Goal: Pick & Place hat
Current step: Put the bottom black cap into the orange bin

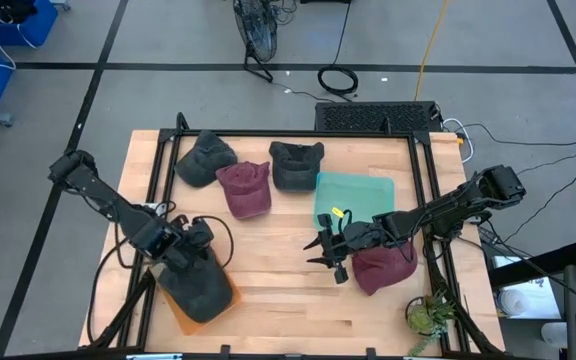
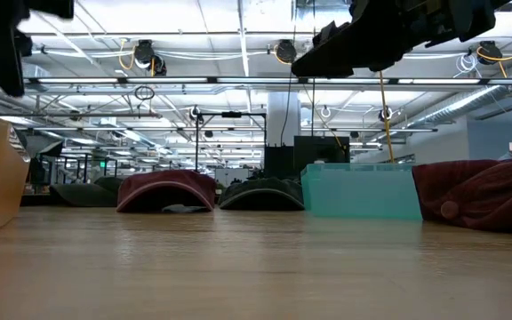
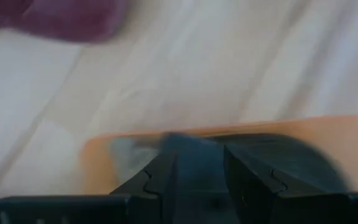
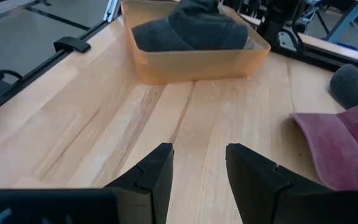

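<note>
high view, left gripper (image 1: 183,243): over the orange bin (image 1: 180,316), right at the binned grey hat (image 1: 200,285)
high view, right gripper (image 1: 328,258): above bare table (image 1: 268,320), just beside the near maroon hat (image 1: 386,268)
high view, count: five hats. Three are dark (binned grey hat, back grey hat (image 1: 205,158), back dark hat (image 1: 296,163)). Two are maroon (near maroon hat, back maroon hat (image 1: 245,188)). Two bins: orange bin and teal bin (image 1: 358,195), which has no hat in it.
low view: arms overhead; nothing here contradicts the count
left wrist view: blurred; grey cloth shows in the narrow gap. Cannot tell whether it is gripped.
right wrist view: fingers (image 4: 151,174) moderately apart, only wood between them, holding nothing
step, judged: binning hats, with the near maroon hat likely next
how to do well: pinch the crown fabric, not the brim; lift clear of the bin wall before crossing; let go low inside the bin
</note>
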Tool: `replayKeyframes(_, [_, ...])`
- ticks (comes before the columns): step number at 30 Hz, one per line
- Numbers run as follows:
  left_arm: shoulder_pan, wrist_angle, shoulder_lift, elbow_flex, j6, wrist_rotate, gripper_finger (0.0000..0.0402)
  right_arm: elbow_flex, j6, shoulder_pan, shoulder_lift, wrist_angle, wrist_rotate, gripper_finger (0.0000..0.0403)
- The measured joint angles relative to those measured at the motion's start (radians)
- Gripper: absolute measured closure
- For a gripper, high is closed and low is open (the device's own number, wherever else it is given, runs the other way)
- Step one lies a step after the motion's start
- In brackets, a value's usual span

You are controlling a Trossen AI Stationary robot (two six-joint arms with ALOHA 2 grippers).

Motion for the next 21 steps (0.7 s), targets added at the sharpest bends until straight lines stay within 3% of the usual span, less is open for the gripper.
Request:
replayKeyframes(5, [-0.084, 0.231, 0.006, -0.001, -0.008, -0.018, 0.0270, 0.000, 0.018, 0.000, 0.000, -0.026, 0.000, 0.0269])
replayKeyframes(8, [-0.133, 0.359, 0.042, -0.036, -0.007, 0.024, 0.0270, 0.000, 0.025, 0.000, 0.000, -0.036, 0.000, 0.0269])
replayKeyframes(14, [-0.214, 0.312, 0.159, -0.044, -0.032, 0.167, 0.0270, 0.000, 0.025, 0.000, 0.000, -0.035, 0.000, 0.0269])
replayKeyframes(21, [-0.259, 0.302, 0.269, -0.042, 0.015, 0.173, 0.0271, 0.000, 0.025, 0.000, 0.000, -0.019, 0.004, 0.0269])
